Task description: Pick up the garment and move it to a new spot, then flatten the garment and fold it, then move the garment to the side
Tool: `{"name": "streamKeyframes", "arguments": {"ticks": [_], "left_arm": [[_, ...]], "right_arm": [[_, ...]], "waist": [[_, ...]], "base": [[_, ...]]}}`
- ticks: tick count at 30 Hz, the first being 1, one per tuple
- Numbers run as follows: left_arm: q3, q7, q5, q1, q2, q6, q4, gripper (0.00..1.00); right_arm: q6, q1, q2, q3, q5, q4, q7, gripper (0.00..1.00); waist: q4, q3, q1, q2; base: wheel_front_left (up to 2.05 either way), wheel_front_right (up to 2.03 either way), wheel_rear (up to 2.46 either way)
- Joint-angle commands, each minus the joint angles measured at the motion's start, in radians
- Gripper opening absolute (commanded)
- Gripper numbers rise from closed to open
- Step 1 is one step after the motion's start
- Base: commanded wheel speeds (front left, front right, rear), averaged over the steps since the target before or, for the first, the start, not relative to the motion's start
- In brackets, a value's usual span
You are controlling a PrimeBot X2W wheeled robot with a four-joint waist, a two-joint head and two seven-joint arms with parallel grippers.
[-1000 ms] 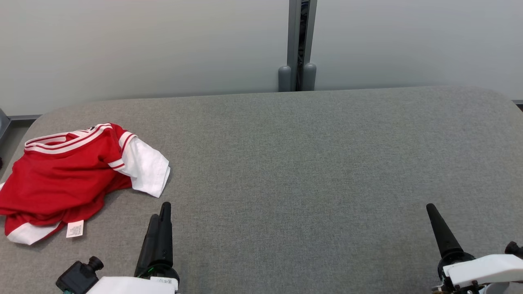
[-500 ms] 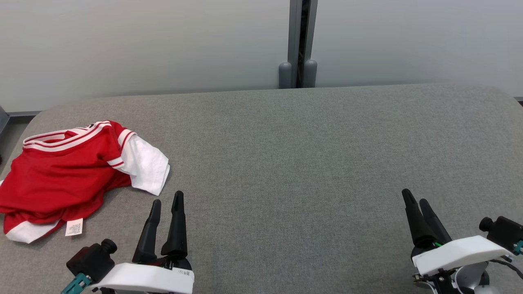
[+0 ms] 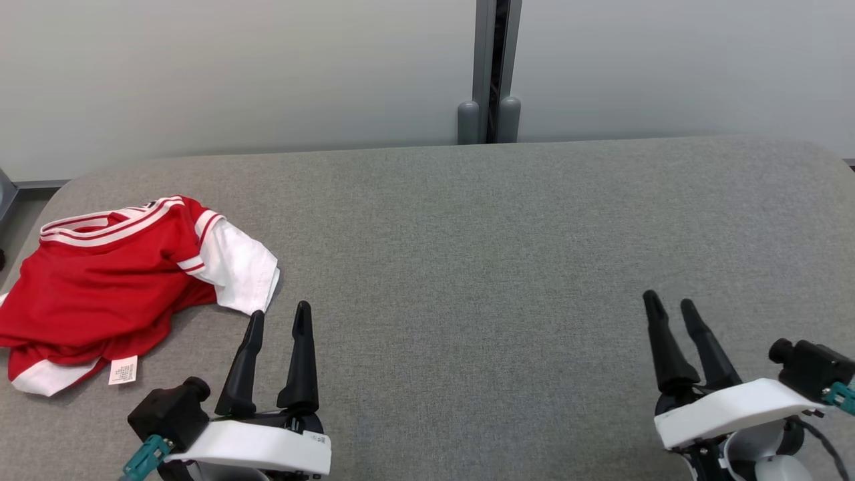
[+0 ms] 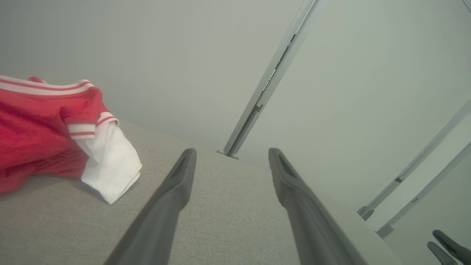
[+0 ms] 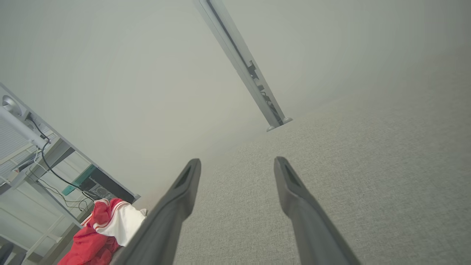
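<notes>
Garment [image 3: 100, 287] of red cloth, short-sleeved, with white sleeves and red-and-white striped trim, lies crumpled at the far left of a grey fabric-covered table [image 3: 467, 267] with rounded corners. Its body is bunched in loose folds. 1 white sleeve [image 3: 237, 274] sticks out toward the middle of the table, and a small white care label [image 3: 123, 370] hangs out of the near hem, lying on the grey cloth.

The left gripper [image 3: 280, 310] is at the lower left of the head view, over the table and just to the right of the garment. Its 2 long dark fingers are spread apart with nothing between them. In the head view its left fingertip comes close to the corner of the white sleeve. In the left wrist view a strip of bare table separates that finger from the sleeve, so the 2 do not touch.

The right gripper [image 3: 668, 300] is at the lower right, well apart from the garment, over bare table. Its 2 fingers are likewise parted and hold nothing. The right wrist view shows the garment small and far off at the lower left.

A black wrist camera [image 3: 170, 414] sits beside the left gripper's white housing. Behind the table stand pale wall panels [image 3: 234, 67], joined by a grey metal post [image 3: 491, 67].
</notes>
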Motion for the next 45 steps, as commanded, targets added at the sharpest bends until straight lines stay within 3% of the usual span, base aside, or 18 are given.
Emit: {"name": "streamKeyframes", "arguments": {"ticks": [1, 24, 45], "left_arm": [[-0.001, -0.008, 0.043, -0.034, 0.004, 0.008, -0.017, 1.00], [-0.007, -0.027, 0.286, -0.033, 0.004, 0.065, 0.037, 1.00], [-0.009, -0.044, 0.455, -0.041, 0.005, 0.086, 0.102, 1.00]], "right_arm": [[0.004, -0.007, -0.009, 0.023, -0.032, -0.011, -0.016, 1.00], [0.005, 0.018, -0.012, 0.031, -0.232, -0.012, -0.103, 1.00], [0.006, 0.012, -0.013, 0.078, -0.422, 0.002, -0.176, 1.00]], "waist": [[0.001, -0.001, 0.0000, 0.0000], [0.005, -0.031, 0.0000, 0.0000], [-0.002, -0.055, 0.0000, 0.0000]], "base": [[0.00, 0.00, 0.00], [0.00, 0.00, 0.00], [0.00, 0.00, 0.00]]}}
